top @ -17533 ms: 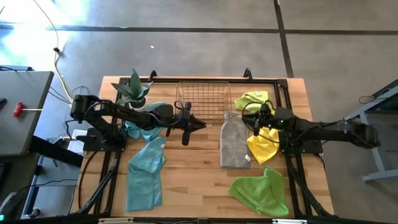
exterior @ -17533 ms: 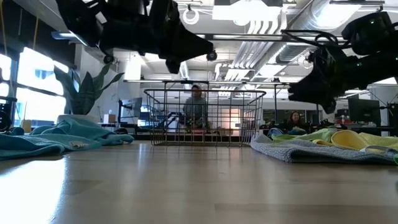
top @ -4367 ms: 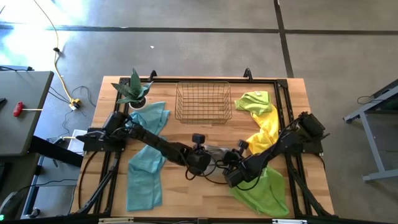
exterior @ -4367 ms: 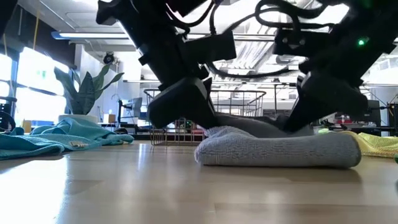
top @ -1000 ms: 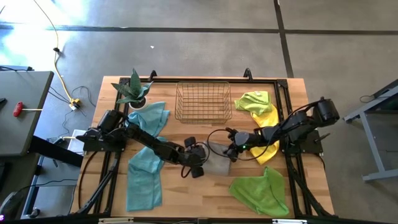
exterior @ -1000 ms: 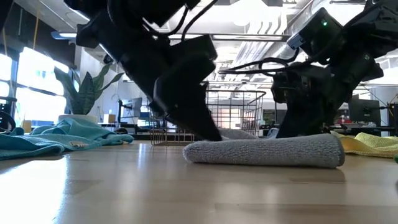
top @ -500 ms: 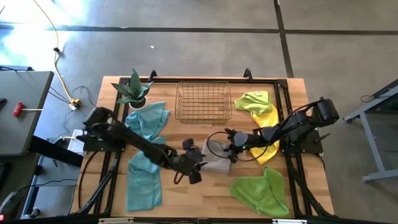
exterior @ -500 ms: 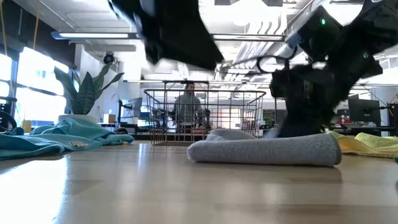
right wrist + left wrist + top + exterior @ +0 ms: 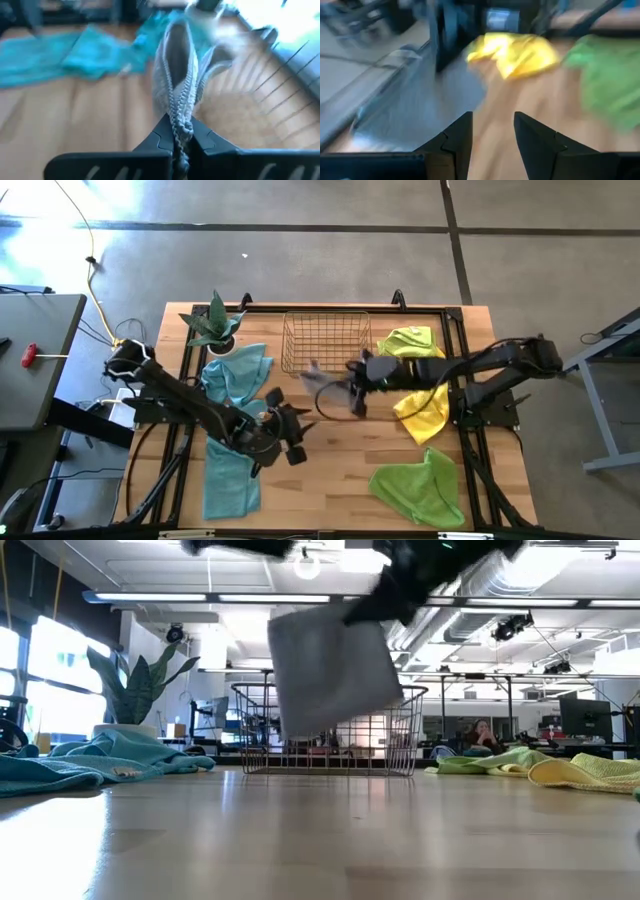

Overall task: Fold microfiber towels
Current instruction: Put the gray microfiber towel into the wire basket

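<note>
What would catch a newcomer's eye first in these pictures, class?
The folded grey microfiber towel hangs in mid-air in front of the wire basket, pinched in the right tool. The left tool is open and empty, high over the bare wooden table beside the teal towel.

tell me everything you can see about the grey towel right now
The grey towel is a soft, nubby microfiber cloth, folded into a compact layered bundle. It hangs clear of the wooden table, in front of the wire basket, blurred in the pictures. The right gripper is shut on its folded edge, with the layers pinched between the fingers and the rest drooping away from them. Nothing else touches it; the left gripper is apart, open, over the table near the teal towel.
</note>
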Robot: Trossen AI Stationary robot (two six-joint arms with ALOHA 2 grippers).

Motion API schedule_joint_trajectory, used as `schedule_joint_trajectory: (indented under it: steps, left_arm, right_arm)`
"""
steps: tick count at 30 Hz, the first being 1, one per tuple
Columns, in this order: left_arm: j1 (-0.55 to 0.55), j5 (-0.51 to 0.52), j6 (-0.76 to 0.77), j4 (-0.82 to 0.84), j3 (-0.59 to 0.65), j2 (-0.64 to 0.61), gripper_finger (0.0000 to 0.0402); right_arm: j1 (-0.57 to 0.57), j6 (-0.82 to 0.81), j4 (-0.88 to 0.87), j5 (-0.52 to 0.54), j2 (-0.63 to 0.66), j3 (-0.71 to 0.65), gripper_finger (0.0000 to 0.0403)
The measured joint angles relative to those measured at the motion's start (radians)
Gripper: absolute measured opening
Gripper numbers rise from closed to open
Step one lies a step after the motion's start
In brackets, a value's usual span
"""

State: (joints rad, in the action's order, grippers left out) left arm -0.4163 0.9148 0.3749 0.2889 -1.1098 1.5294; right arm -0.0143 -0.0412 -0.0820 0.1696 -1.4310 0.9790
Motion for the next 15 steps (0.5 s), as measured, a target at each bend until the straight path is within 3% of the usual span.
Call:
schedule_joint_trajectory:
  steps: [6, 15]
  left_arm:
    - [-0.012, 0.065, -0.034, 0.042, -0.002, -0.046, 0.0133]
    - [-0.012, 0.095, -0.013, 0.15, 0.0, -0.083, 0.0133]
  right_arm:
    - [0.148, 0.113, -0.204, 0.02, -0.05, 0.173, 0.0]
    - [0.342, 0.109, -0.144, 0.001, -0.137, 0.203, 0.0]
